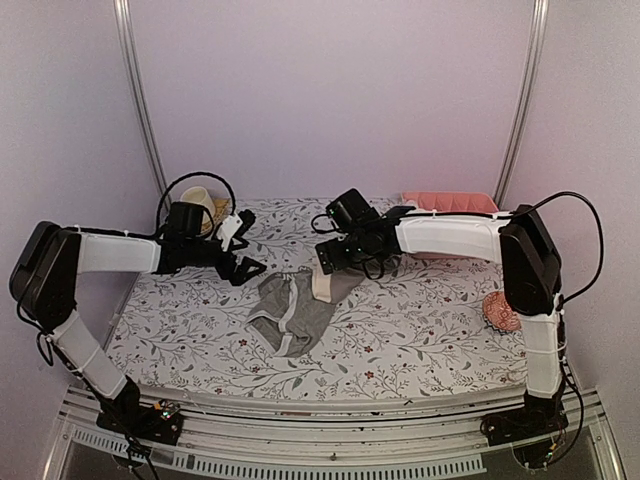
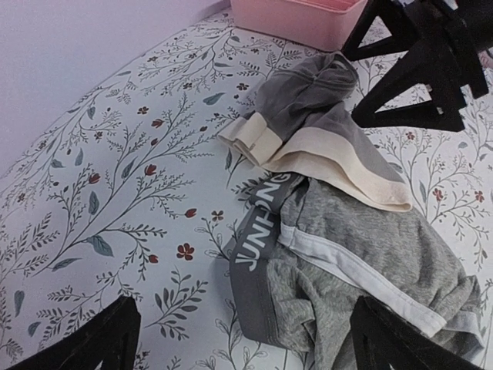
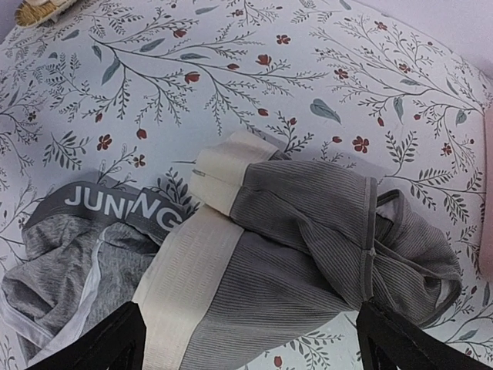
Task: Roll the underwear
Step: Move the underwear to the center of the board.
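- grey briefs (image 1: pixel 285 315) with white edging, crumpled and unrolled, mid-table; lettered dark grey waistband on the far side
- taupe briefs (image 1: pixel 330 283) with wide cream waistband, bunched, just behind and right of the grey pair, cream band overlapping the grey pair's edge
- right gripper (image 1: pixel 330 255) over the taupe pair's far side, jaws wide apart, nothing held; can't tell if it touches the cloth
- left gripper (image 1: pixel 243 250) just left of the pile, jaws wide apart, empty, aimed at the grey pair
- floral table cover (image 1: pixel 420 330) under both
- pink bin (image 1: pixel 450 203) at back right
- pink knitted ball (image 1: pixel 500 312) at right edge, well apart
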Robot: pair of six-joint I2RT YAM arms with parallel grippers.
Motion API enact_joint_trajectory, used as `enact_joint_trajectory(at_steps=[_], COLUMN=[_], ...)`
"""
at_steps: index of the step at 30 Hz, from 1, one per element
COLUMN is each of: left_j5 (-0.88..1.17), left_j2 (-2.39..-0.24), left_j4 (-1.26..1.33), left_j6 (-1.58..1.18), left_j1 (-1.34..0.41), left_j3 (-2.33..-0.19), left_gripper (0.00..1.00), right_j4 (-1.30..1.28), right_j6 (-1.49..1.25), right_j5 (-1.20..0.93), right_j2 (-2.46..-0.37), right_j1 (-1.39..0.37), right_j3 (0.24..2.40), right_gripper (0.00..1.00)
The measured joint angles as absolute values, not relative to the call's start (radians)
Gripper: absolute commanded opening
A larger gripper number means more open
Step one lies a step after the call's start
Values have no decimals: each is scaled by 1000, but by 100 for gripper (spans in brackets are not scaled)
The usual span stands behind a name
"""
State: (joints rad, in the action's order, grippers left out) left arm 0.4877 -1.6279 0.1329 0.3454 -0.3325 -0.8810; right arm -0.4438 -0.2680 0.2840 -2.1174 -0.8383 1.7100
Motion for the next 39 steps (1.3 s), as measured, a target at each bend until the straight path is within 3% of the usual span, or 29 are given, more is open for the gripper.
enact_joint_trajectory(at_steps=[4, 14, 27, 39], left_j5=[466, 193, 53, 2], left_j2=[-1628, -1687, -1747, -1759], left_j4=[75, 37, 25, 33], left_j6=[360, 411, 434, 434], left_j1=[-349, -459, -469, -469], left_j3=[-899, -933, -935, -937], left_gripper=[97, 99, 98, 99], right_j4=[-453, -516, -638, -783], right_j6=[-268, -255, -231, -385], right_j5=[287, 405, 553, 679], right_j2=[-2149, -2244, -2350, -2097], right_j1=[-826, -748, -756, -865], right_j3=[1710, 1760, 1838, 1448], right_gripper=[98, 99, 99, 99])
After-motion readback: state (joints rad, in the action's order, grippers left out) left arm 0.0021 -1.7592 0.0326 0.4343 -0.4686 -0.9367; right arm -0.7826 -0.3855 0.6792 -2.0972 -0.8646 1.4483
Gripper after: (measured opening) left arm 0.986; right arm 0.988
